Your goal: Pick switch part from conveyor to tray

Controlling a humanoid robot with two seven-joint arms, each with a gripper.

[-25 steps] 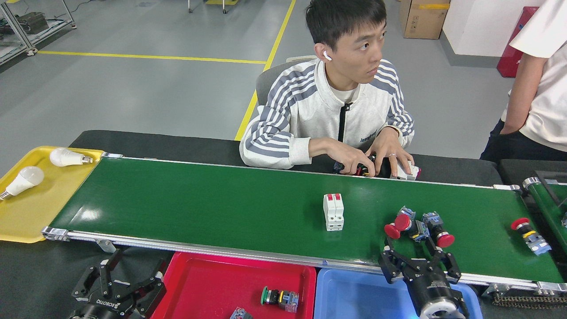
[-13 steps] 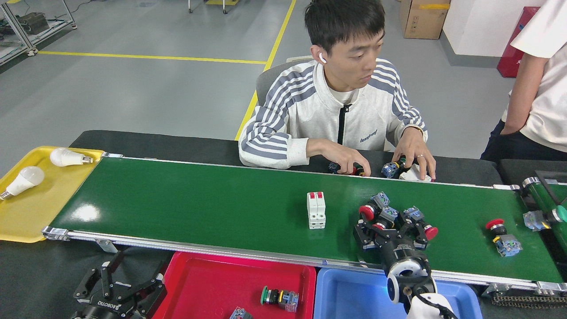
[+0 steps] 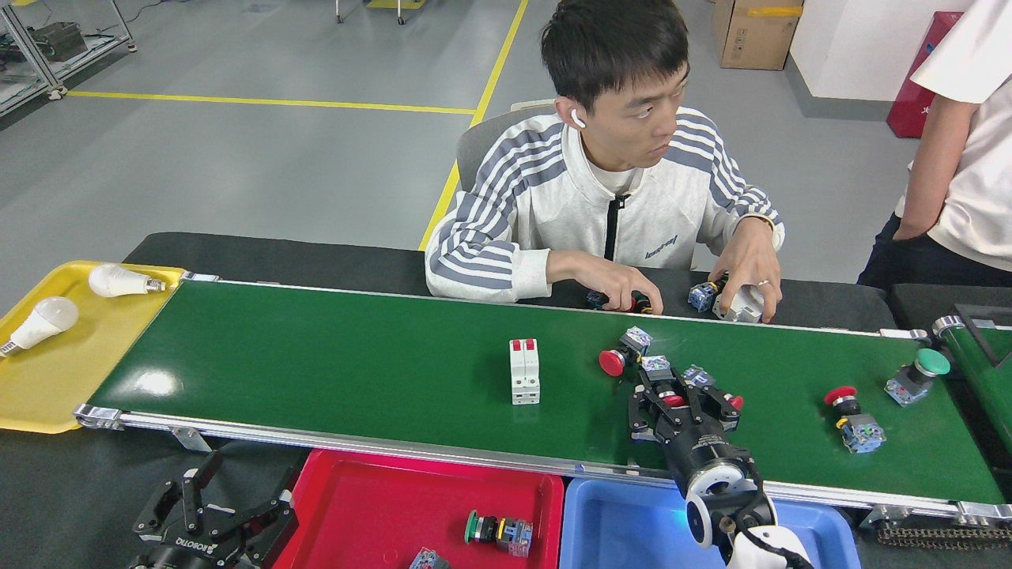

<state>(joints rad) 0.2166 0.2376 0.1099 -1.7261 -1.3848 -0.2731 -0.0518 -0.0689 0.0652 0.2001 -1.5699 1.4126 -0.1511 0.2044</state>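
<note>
Conveyor (image 3: 356,356) ran across the middle of the frame, dark green, silver rails. Yellow tray (image 3: 47,379) at left edge held two bulbs; red tray (image 3: 348,506) at bottom centre held a green-capped switch part (image 3: 500,529); blue tray (image 3: 624,529) sat bottom right of centre, bare where visible. Person (image 3: 609,197) seated behind the belt, hands on parts at the far rail. Right gripper (image 3: 686,399) was down on the belt at right of centre, fingers spread around a cluster of red-button switch parts (image 3: 672,383); whether the jaws had bitten yet could not be told, since the knuckles hid the contact. One red mushroom part (image 3: 621,357) of the cluster lay just up-left of the fingers. White breaker (image 3: 525,371) stood upright mid-belt. Two more parts lay further right: red-capped (image 3: 850,419) and green-capped (image 3: 917,373). Left gripper (image 3: 213,510) idled at bottom left, fingers spread, off the belt. Judgement: belt carried parts leftward, so the closure should track that drift, take one body only, pinch across the block rather than the round cap, then lift clear of the neighbours before swinging to a tray. Against half a second before: breaker, cluster and outlying parts had all shifted left; green-capped part had come fully onto the belt; right gripper had followed the cluster left.
</note>
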